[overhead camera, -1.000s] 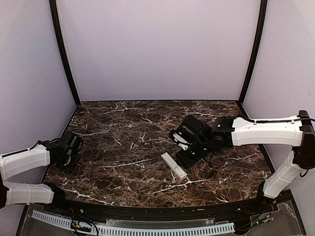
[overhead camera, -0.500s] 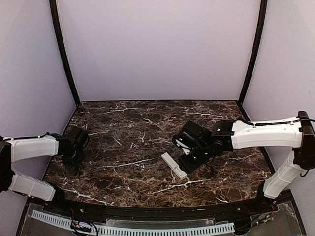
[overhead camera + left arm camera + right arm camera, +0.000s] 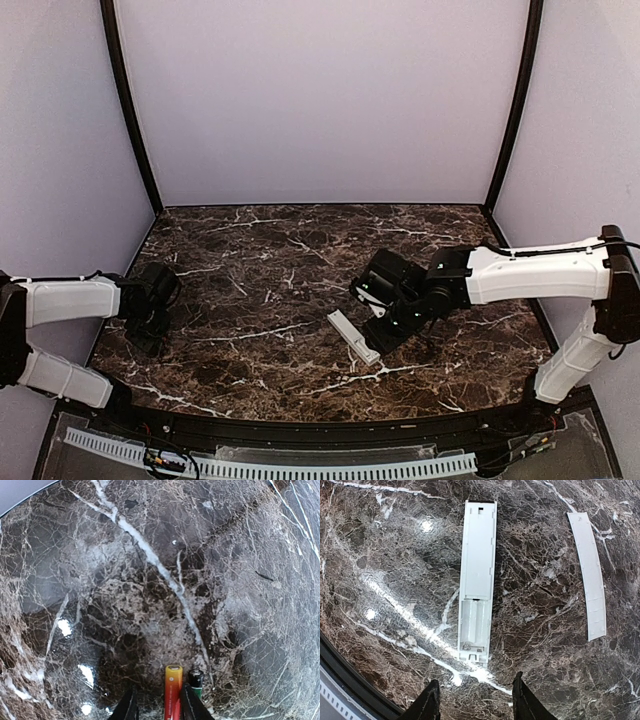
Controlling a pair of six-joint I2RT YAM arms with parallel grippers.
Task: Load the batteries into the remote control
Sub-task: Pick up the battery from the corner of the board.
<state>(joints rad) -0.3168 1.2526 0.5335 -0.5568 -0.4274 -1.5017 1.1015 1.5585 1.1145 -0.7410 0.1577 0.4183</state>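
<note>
The remote control (image 3: 477, 565) lies back-up on the dark marble table (image 3: 385, 555), its battery bay uncovered and the white slots bare. The cover strip (image 3: 588, 575) lies well apart from it. Lilac walls (image 3: 320, 100) enclose the table. The right gripper (image 3: 475, 702) hangs spread over the bay end, holding nothing. The left gripper (image 3: 159, 695) stands partly spread around a red battery (image 3: 173, 690) — close to one finger, a gap at the other — with a darker cell (image 3: 196, 679) just beside it.

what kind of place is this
Likely a robot lab test booth: plain lilac walls enclose a dark marble-patterned table, with the left arm and right arm mounted at its near edge.
</note>
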